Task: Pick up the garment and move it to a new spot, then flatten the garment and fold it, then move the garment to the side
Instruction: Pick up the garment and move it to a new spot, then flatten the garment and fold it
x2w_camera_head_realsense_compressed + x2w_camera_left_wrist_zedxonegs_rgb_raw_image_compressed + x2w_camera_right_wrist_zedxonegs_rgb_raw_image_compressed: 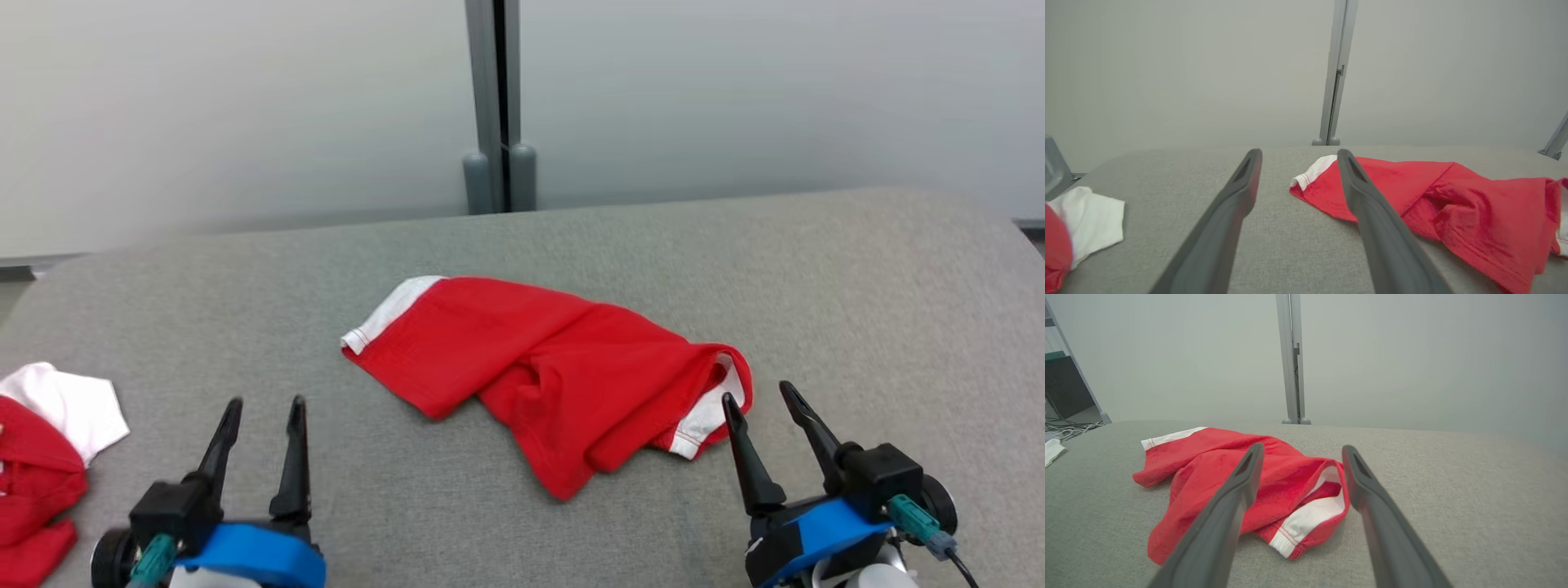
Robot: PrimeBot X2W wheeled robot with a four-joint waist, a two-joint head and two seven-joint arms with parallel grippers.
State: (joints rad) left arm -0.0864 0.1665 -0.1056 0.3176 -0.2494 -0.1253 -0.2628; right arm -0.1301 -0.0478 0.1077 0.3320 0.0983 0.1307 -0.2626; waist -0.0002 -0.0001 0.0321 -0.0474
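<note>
A red garment (539, 367) with white trim lies crumpled and loosely doubled over on the grey table (857, 278), near the middle. My left gripper (263, 404) hovers open at the lower left, well short of the garment's white-edged left end (1310, 173). My right gripper (758, 394) is open at the lower right, its fingertips just in front of the garment's right end, where the white lining shows (1310, 510). Nothing sits between either pair of fingers. In the left wrist view the garment (1453, 200) spreads off to the right.
Another red and white cloth (45, 457) lies bunched at the table's left edge, also in the left wrist view (1081, 226). A pale partition with a grey post (494, 106) stands behind the table's far edge.
</note>
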